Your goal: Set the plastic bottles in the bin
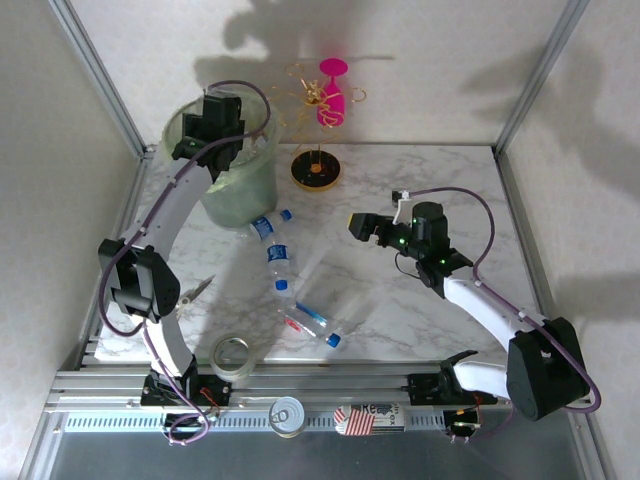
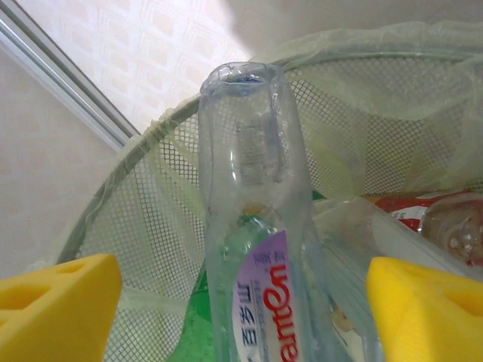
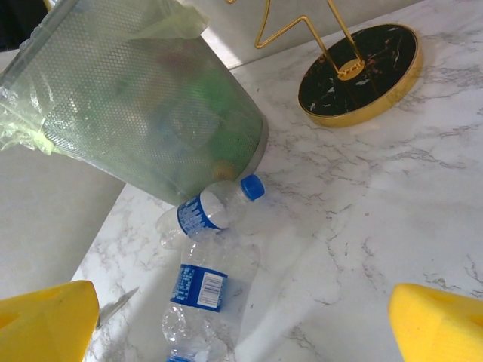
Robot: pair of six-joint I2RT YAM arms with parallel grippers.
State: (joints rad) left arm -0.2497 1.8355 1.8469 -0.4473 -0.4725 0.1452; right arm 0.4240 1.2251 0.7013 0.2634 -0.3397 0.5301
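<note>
Over the bin [image 1: 245, 190], the left pincer [image 2: 243, 305] stands apart around a clear bottle [image 2: 249, 188]; the right pincer [image 3: 241, 323] hangs wide and empty. If it lodges on the bottles inside [image 2: 445, 226], it could tip out.

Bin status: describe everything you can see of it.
The bin is a round, tapered wastebasket of see-through grey metal mesh, lined with a pale green bag folded over its rim. It stands upright at the far left corner of the table. Inside lie bottles, one red-labelled. A blue-capped bottle lies at its base, apparently touching; the left gripper hangs open above its mouth.
</note>
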